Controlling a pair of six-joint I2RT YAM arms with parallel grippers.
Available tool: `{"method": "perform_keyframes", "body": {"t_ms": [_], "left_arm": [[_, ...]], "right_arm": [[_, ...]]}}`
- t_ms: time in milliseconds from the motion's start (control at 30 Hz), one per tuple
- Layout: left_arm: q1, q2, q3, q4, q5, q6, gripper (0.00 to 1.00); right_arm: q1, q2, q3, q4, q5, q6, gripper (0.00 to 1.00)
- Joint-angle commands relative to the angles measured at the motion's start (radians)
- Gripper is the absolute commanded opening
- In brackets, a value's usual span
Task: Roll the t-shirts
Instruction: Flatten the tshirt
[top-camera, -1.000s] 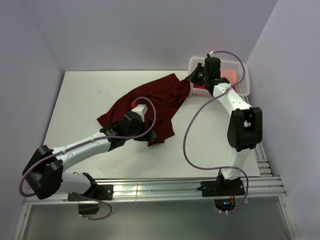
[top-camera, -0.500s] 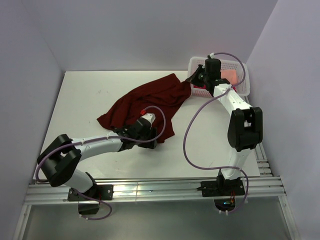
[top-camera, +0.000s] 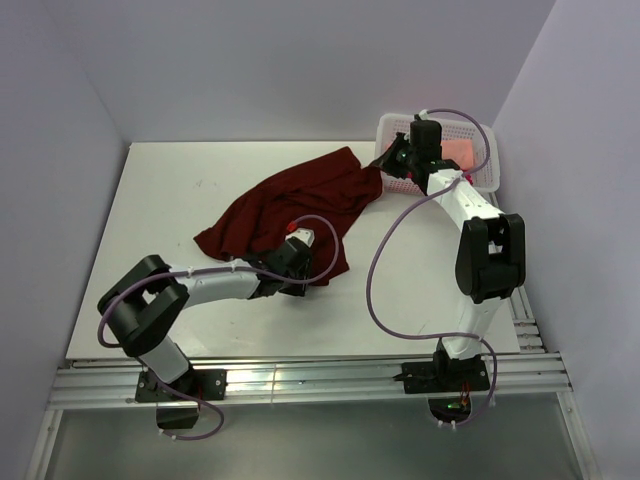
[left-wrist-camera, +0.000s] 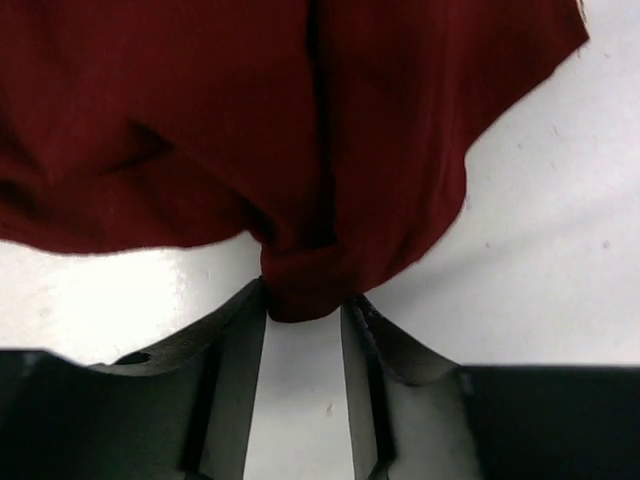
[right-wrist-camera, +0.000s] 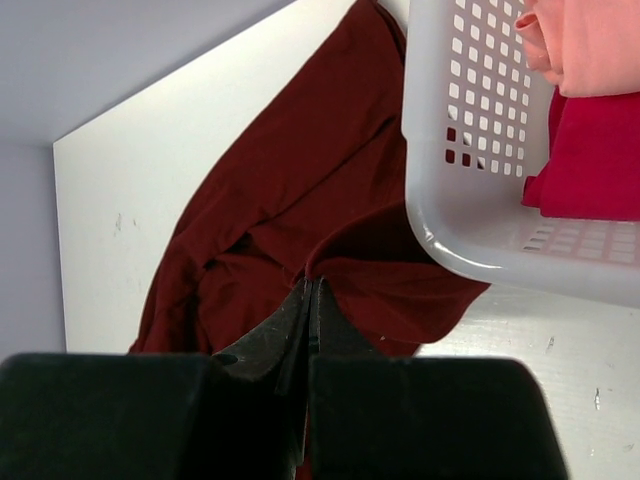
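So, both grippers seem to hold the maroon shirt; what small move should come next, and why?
Probably draw the left gripper toward the near edge, away from the right gripper, to stretch the maroon t-shirt. It lies crumpled on the table, both grippers pinch its edges, and rolling needs flat cloth.

Maroon shirt (top-camera: 300, 205) spread crumpled on the table (top-camera: 150, 200); peach shirt (right-wrist-camera: 590, 45) and crimson shirt (right-wrist-camera: 595, 160) kept in the basket (right-wrist-camera: 470, 120).
The maroon shirt is laid open but creased, stretched from mid-table to the basket's corner. One tip there is pinched by the right gripper (right-wrist-camera: 310, 285), and a bunched fold of the near edge is clamped in the left gripper (left-wrist-camera: 305, 300). The peach shirt is piled against the crimson one inside the white perforated basket.
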Motion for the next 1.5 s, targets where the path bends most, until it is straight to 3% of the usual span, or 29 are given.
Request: {"method": "perform_keyframes", "body": {"t_ms": [0, 100, 133, 300, 567, 933, 1033, 1233, 1467], "left_arm": [[-0.003, 0.041, 0.044, 0.007, -0.059, 0.015, 0.36], [-0.003, 0.054, 0.058, 0.014, -0.071, 0.014, 0.17], [-0.003, 0.056, 0.061, 0.014, -0.075, 0.014, 0.0], [-0.008, 0.015, 0.09, -0.028, -0.051, 0.019, 0.0], [-0.055, -0.198, 0.231, -0.349, -0.121, -0.029, 0.0], [-0.043, -0.401, 0.509, -0.729, -0.374, -0.077, 0.0], [0.036, -0.438, 0.538, -0.745, -0.362, -0.066, 0.0], [0.355, -0.457, 0.588, -0.658, -0.289, 0.043, 0.0], [0.515, -0.407, 0.791, -0.653, -0.258, 0.121, 0.0]], "right_arm": [[-0.01, -0.06, 0.004, 0.035, -0.025, 0.01, 0.0], [-0.01, -0.063, -0.001, 0.041, -0.029, 0.009, 0.0], [-0.011, -0.063, -0.001, 0.043, -0.033, 0.012, 0.0], [-0.011, -0.058, 0.009, 0.034, -0.033, 0.01, 0.0], [-0.011, -0.081, 0.025, -0.003, -0.004, 0.033, 0.0], [-0.019, -0.161, 0.035, -0.095, 0.086, 0.098, 0.0], [-0.019, -0.174, 0.058, -0.14, 0.089, 0.124, 0.0], [-0.019, -0.181, 0.11, -0.253, 0.113, 0.202, 0.0], [-0.019, -0.165, 0.185, -0.474, 0.301, 0.329, 0.0]]}}
